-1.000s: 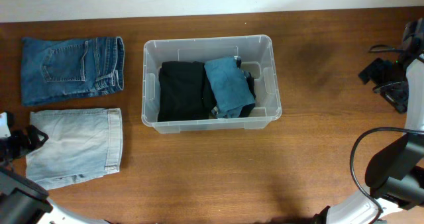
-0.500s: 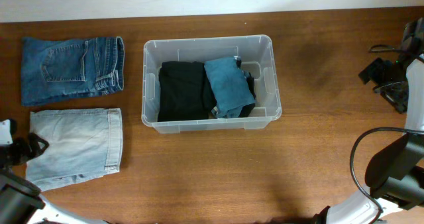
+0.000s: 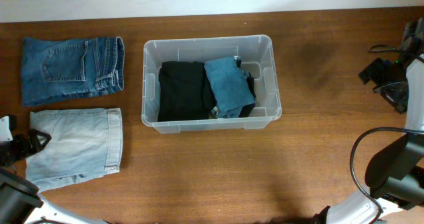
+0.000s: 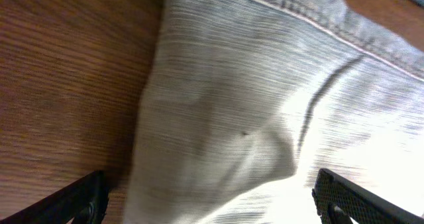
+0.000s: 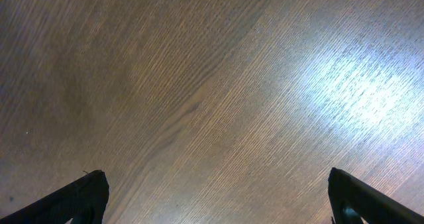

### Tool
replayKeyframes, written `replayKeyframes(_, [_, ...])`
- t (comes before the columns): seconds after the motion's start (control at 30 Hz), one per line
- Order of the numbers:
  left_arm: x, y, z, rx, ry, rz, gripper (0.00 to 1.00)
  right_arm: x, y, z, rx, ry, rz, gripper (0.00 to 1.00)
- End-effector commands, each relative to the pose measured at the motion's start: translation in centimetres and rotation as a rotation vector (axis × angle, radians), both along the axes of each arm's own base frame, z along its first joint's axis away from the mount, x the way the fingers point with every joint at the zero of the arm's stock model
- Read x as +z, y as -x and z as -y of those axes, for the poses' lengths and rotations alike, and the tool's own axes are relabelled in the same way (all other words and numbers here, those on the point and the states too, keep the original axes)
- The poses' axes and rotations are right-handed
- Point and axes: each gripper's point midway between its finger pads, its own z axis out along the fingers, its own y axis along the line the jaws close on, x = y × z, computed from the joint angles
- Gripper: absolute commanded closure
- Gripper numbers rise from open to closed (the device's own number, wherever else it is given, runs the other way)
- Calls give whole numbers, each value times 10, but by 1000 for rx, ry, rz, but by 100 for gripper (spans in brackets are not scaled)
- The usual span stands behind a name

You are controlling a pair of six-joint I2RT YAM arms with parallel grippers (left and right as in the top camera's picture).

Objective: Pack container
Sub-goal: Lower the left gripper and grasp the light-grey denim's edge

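Note:
The clear plastic container [image 3: 151,85] stands at the middle of the table. Inside lie a folded black garment [image 3: 182,90] and a folded blue-teal denim piece [image 3: 229,85]. Folded light grey jeans [image 3: 76,146] lie at the front left and fill the left wrist view [image 4: 265,105]. My left gripper [image 3: 36,143] is open at the jeans' left edge, its fingers [image 4: 212,197] straddling the cloth. Folded dark blue jeans [image 3: 69,68] lie at the back left. My right gripper [image 3: 384,75] is open and empty at the far right, over bare wood [image 5: 212,105].
The wooden table [image 3: 212,177] runs to a pale wall along the back. A black cable [image 3: 358,158] loops near the right arm at the front right.
My left gripper has shifted slightly down and right along the left edge of the light grey jeans. The right arm and the container's contents have not moved.

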Motion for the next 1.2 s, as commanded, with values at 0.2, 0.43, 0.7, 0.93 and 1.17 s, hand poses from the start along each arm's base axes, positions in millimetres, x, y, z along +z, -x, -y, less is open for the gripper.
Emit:
replayKeyframes(0.2, [-19, 13, 31, -13, 155, -59, 1, -1, 1, 2, -12, 8, -7, 2])
replayKeyframes(0.43, [-21, 24, 38, -13, 179, -119, 1, -1, 1, 2, -12, 8, -7, 2])
replayKeyframes(0.7, [-22, 19, 32, -10, 155, -99, 1, -1, 1, 2, -12, 8, -7, 2])
replayKeyframes(0.93, [-19, 17, 37, -2, 187, -85, 1, -1, 1, 2, -12, 8, -7, 2])
replayKeyframes(1.17, [-20, 19, 40, -2, 202, -95, 28, -1, 1, 2, -12, 8, -7, 2])
